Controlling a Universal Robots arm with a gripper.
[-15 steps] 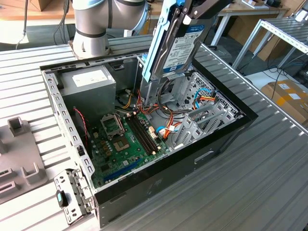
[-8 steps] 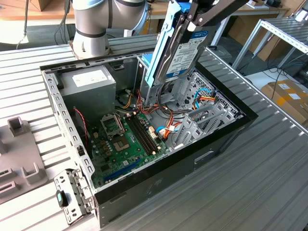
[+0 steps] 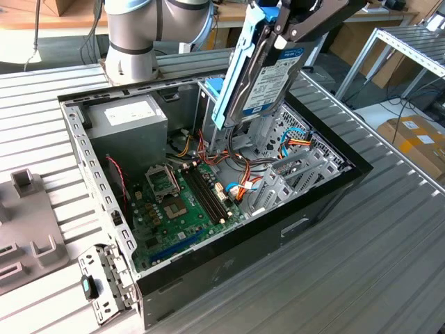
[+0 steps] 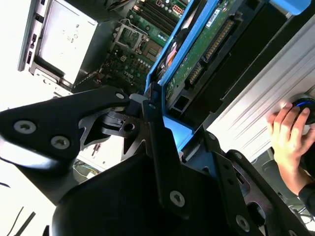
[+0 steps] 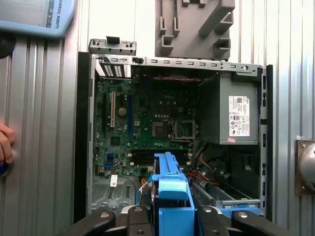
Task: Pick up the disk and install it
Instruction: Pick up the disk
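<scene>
This looks like a robotics lab or a workshop: a robot arm (image 3: 132,35) is mounted on a ribbed metal table (image 3: 389,264), an open computer case (image 3: 278,240) lies on it, and a metal rack (image 3: 410,42) and cardboard boxes (image 3: 416,136) stand nearby.

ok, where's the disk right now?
In the exterior view the disk hangs tilted in the gripper, raised above the open case, to that view's right of the grey power supply.

Blue-railed disk (image 3: 270,80) hangs steeply tilted above the open case (image 3: 229,268).
</scene>
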